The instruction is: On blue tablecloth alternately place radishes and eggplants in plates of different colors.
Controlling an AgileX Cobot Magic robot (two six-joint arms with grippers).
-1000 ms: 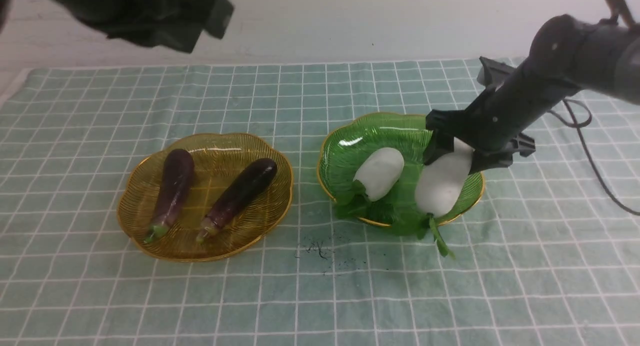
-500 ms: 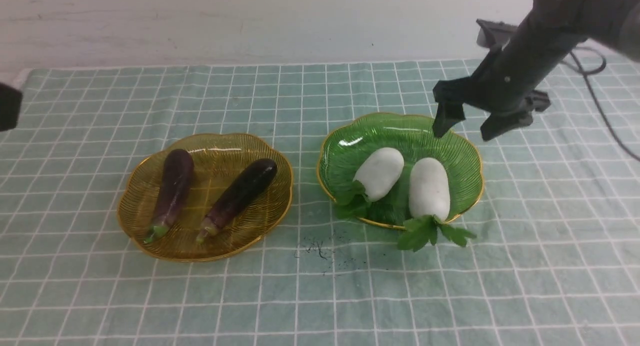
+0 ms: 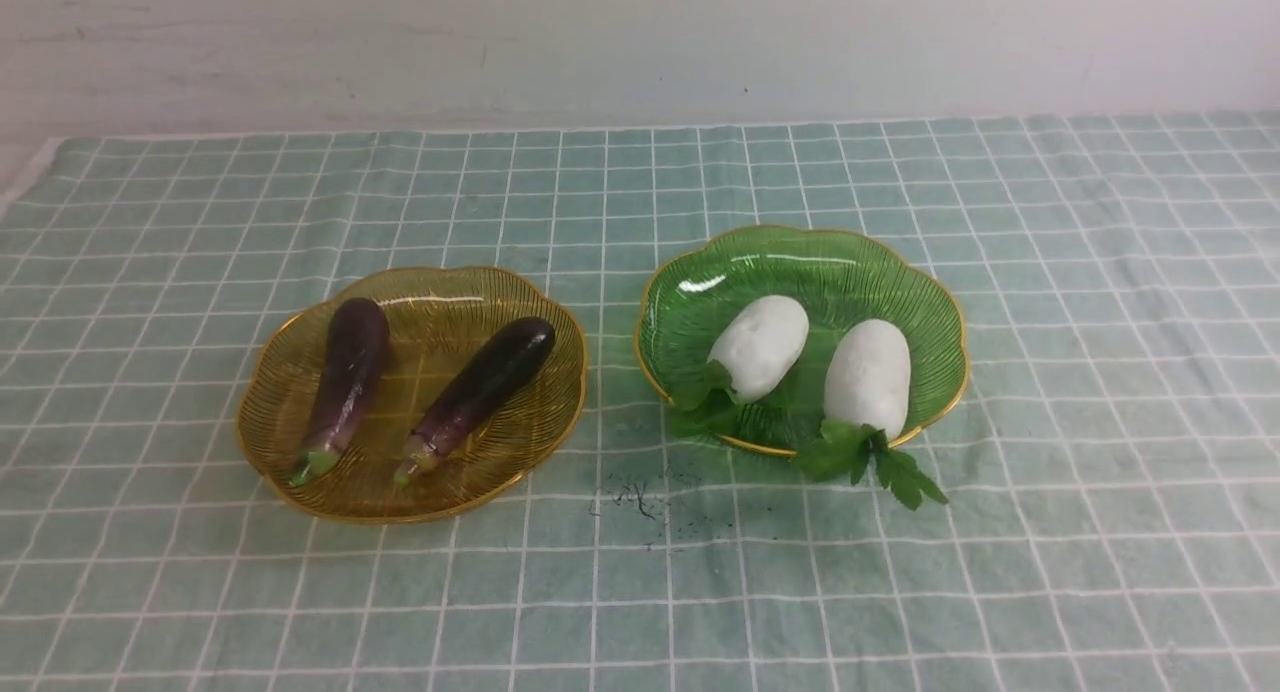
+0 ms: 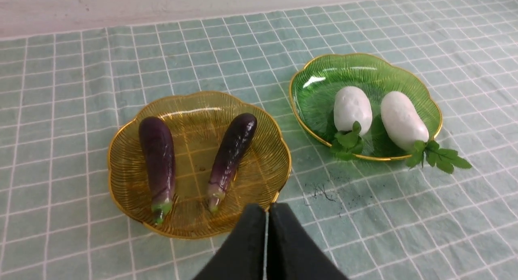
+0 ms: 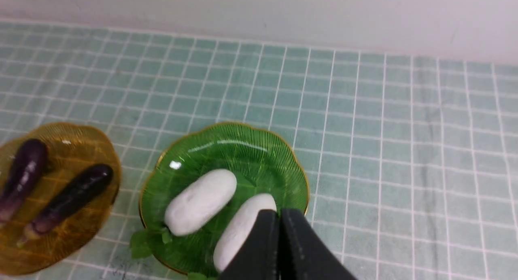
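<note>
Two dark purple eggplants lie side by side in the amber plate on the left of the blue tablecloth. Two white radishes rest in the green plate on the right, their leaves hanging over its near rim. Neither arm shows in the front view. In the left wrist view my left gripper is shut and empty, high above the amber plate's near rim. In the right wrist view my right gripper is shut on nothing, above the nearer radish.
A small dark smudge marks the cloth in front of the gap between the plates. A pale wall runs along the cloth's far edge. The cloth's left edge shows at the far left.
My right gripper let go of the second radish in the green plate, lifted, drew back out of the front view and shut. The left arm also left the front view.
</note>
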